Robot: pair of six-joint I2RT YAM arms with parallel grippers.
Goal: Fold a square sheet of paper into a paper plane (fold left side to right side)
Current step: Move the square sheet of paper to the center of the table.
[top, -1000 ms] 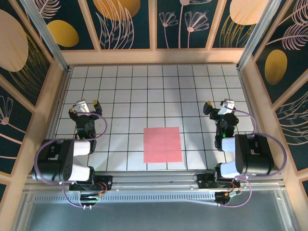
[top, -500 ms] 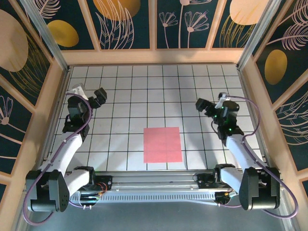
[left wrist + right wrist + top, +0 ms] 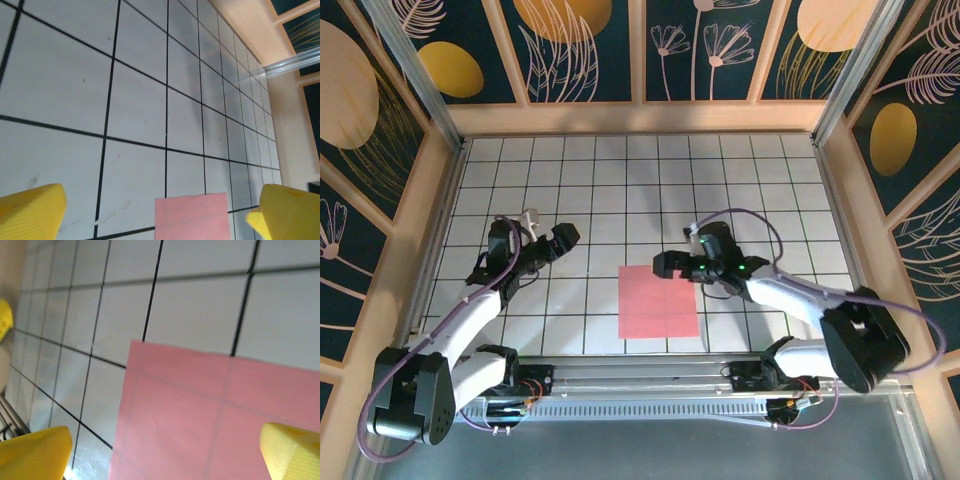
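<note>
While left gripper [image 3: 160, 212], right gripper [image 3: 162, 452] gape empty, square sheet of paper [image 3: 658, 300] lies flat — pink, perhaps creased.

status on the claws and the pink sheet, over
Left claw open, left of the square sheet of paper, apart. Right claw open at its far edge. Sheet flat, unfolded. Nothing blocking.

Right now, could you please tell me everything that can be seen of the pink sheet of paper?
The square sheet of paper is plain pink-red and thin enough that the tile lines show faintly through it. It lies flat and unfolded on the white tiled table, near the front edge at the middle, with its sides roughly along the tile lines. The right hand hangs open above its far edge, and no contact is visible.
</note>
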